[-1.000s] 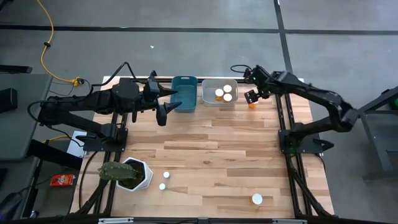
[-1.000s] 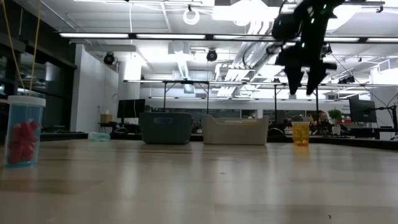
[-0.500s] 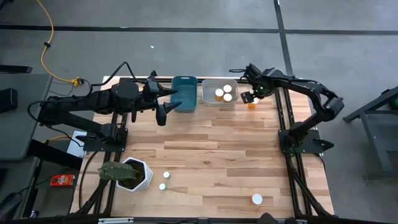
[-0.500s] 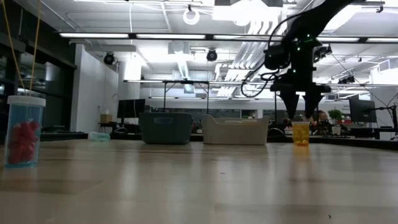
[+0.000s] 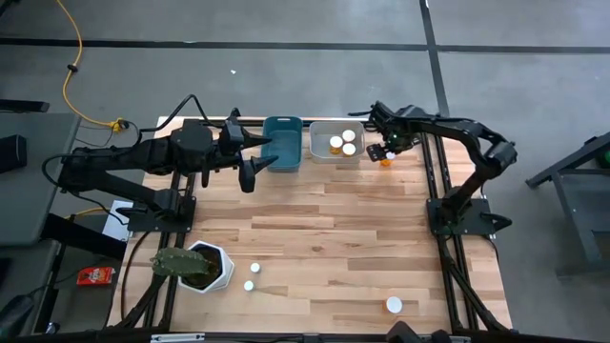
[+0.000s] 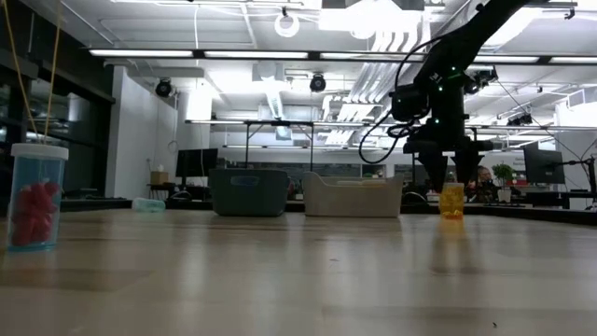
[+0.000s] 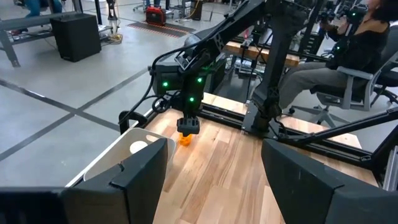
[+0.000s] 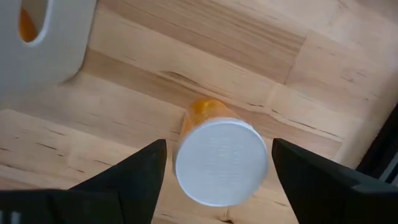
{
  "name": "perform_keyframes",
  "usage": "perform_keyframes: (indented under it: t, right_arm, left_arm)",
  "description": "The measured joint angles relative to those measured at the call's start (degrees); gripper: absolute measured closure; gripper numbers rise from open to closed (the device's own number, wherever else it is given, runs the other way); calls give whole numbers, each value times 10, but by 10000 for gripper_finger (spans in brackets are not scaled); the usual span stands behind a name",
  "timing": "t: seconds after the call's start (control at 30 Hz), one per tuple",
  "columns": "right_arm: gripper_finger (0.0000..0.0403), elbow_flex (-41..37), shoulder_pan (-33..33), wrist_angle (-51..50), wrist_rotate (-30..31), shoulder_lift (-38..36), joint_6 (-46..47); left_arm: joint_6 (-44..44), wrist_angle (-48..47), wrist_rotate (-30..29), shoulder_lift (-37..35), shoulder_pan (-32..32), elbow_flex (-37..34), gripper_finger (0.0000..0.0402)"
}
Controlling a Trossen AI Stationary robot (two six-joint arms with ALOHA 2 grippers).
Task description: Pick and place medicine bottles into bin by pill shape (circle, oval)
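Note:
An amber bottle with a white cap (image 8: pixel 221 160) stands upright on the wood table near its far right edge, just right of the white bin (image 5: pixel 335 129); it also shows in the high view (image 5: pixel 386 161) and the low view (image 6: pixel 451 202). My right gripper (image 8: pixel 219 143) is open, pointing down, one finger on each side of the cap with a small gap on both sides. My left gripper (image 5: pixel 250 173) is open and empty, hovering beside the blue bin (image 5: pixel 282 143). Three more capped bottles (image 5: pixel 254 270) (image 5: pixel 249 285) (image 5: pixel 394 305) stand near the table's near edge.
The white bin holds three capped bottles (image 5: pixel 343 143). A white hexagonal plant pot (image 5: pixel 205 267) stands at the near left. In the low view a bottle with red pills (image 6: pixel 37 196) stands close at the left. Bare wood lies in the table's middle.
My right gripper has come down from well above the table onto the amber bottle, and a little toward the table's left, staying open. It now straddles the cap. The bottle has not moved.

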Motion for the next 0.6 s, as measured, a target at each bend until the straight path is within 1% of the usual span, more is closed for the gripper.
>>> perform_keyframes:
  t: [0.37,0.5,0.6]
  right_arm:
    - [218,0,0,9,-1,9,-9]
    - [226,0,0,-5,-2,-9,-39]
    - [220,0,0,-15,10,-53,-55]
  left_arm:
    - [0,0,0,0,0,0,154]
    - [0,0,0,0,0,0,154]
    - [0,0,0,0,0,0,154]
